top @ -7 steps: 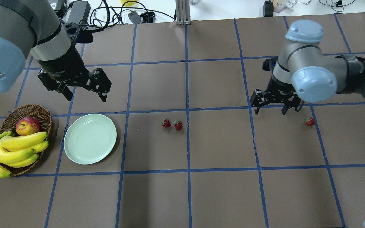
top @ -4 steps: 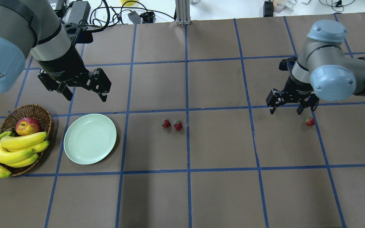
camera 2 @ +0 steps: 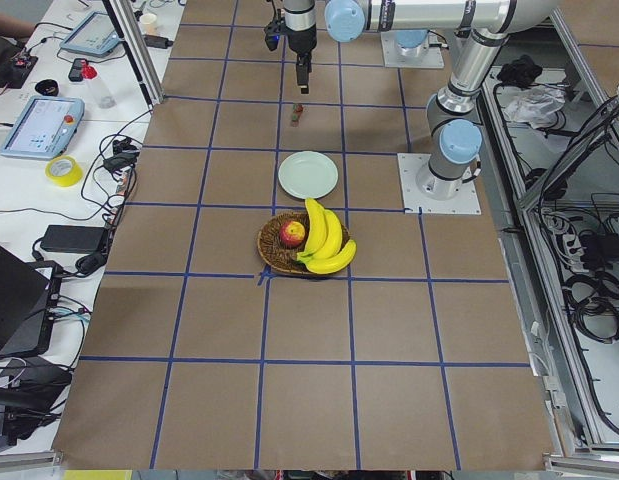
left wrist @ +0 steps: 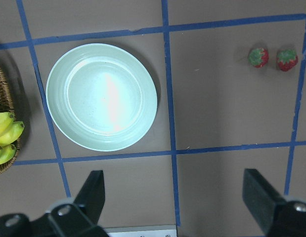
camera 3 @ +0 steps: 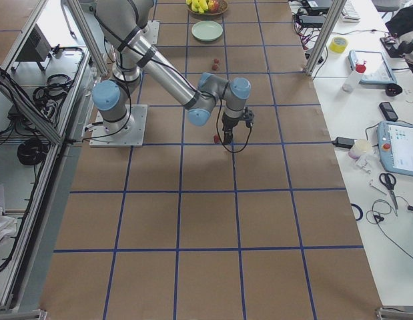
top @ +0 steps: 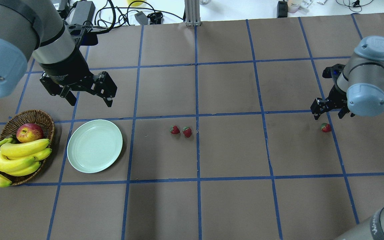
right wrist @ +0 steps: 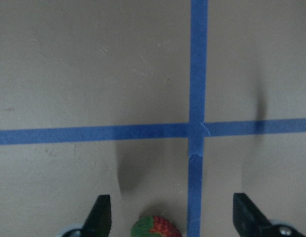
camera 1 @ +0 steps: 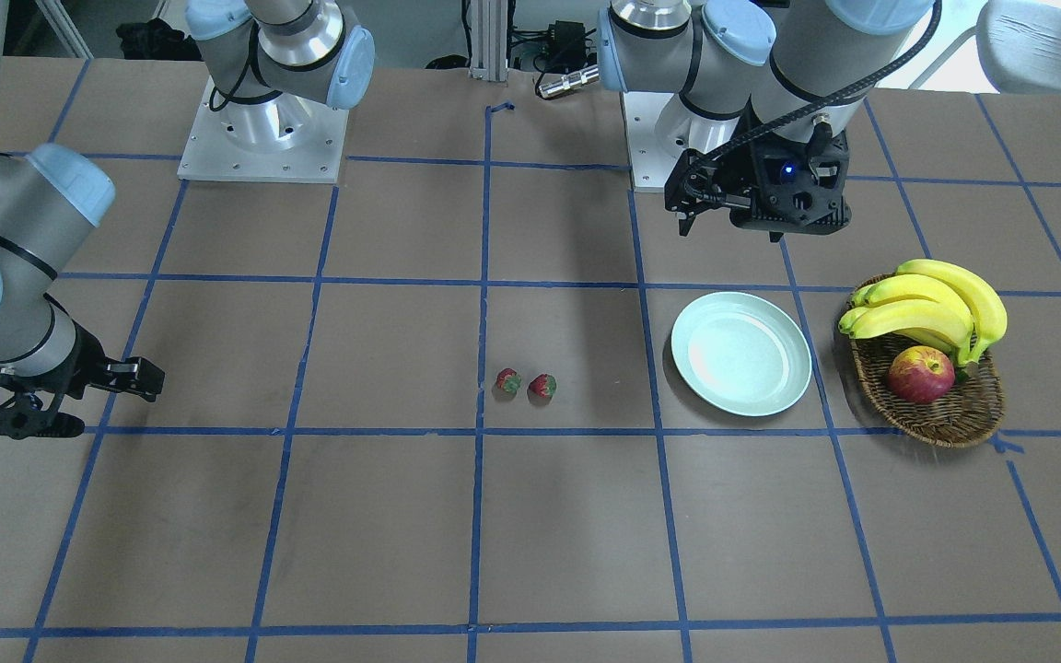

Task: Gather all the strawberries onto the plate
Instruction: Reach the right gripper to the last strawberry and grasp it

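Observation:
Two strawberries [top: 174,129] [top: 187,132] lie side by side mid-table; they also show in the left wrist view [left wrist: 258,57] [left wrist: 286,59]. The third strawberry [top: 325,127] lies at the far right. The mint-green plate [top: 94,146] holds nothing. My left gripper [top: 89,100] is open and empty, hovering behind the plate [left wrist: 101,97]. My right gripper [top: 328,116] is open and empty, just behind the third strawberry, which shows between its fingers at the bottom edge of the right wrist view [right wrist: 156,227]. In the front-facing view this berry is hidden.
A wicker basket [top: 43,118] with bananas [top: 15,158] and a red apple [top: 29,132] stands left of the plate. Cables and a power brick [top: 83,11] lie beyond the table's far edge. Blue tape lines grid the brown table.
My right arm has swung to the right, bringing its open gripper to just behind the third strawberry. The left arm, plate and strawberries have not moved.

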Motion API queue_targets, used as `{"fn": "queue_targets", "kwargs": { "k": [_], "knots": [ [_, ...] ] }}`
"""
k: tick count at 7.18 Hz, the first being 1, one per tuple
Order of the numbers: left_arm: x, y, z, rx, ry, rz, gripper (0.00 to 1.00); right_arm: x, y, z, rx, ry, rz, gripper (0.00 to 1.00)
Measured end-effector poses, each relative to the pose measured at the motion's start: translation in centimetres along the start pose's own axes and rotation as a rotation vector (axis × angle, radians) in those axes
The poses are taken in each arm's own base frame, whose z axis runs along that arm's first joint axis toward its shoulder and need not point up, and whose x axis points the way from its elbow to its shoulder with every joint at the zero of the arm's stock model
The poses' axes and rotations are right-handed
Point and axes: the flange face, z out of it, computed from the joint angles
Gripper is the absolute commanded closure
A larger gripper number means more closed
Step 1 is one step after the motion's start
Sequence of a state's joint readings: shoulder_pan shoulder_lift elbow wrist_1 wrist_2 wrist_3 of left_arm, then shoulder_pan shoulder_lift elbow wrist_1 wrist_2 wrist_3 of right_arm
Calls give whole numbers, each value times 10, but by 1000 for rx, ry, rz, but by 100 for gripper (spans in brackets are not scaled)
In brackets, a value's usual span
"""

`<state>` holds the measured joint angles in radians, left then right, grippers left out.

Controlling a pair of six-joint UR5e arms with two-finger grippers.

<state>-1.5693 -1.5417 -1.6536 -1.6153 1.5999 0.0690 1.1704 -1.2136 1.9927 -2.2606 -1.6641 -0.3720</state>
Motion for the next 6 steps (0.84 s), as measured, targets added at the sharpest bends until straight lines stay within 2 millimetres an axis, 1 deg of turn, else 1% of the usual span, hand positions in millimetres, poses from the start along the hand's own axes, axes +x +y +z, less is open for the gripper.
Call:
{"fn": "queue_targets", "kwargs": {
  "k": [1,2,3,4,6],
  "knots": [
    [0,0,0,0,0,0,0,-2,14,10,-3,-3,-2,36],
    [0,0,0,0,0,0,0,-5,23,12,-3,-4,-5,64],
    [0,0,0,-1,0,0,0,-6,27,10,-2,-4,-6,76],
    [0,0,1,-1,1,0,0,-6,28,9,0,-4,-3,79],
    [0,0,1,-1,1,0,0,-8,28,5,9,-1,9,79]
  ]
}}
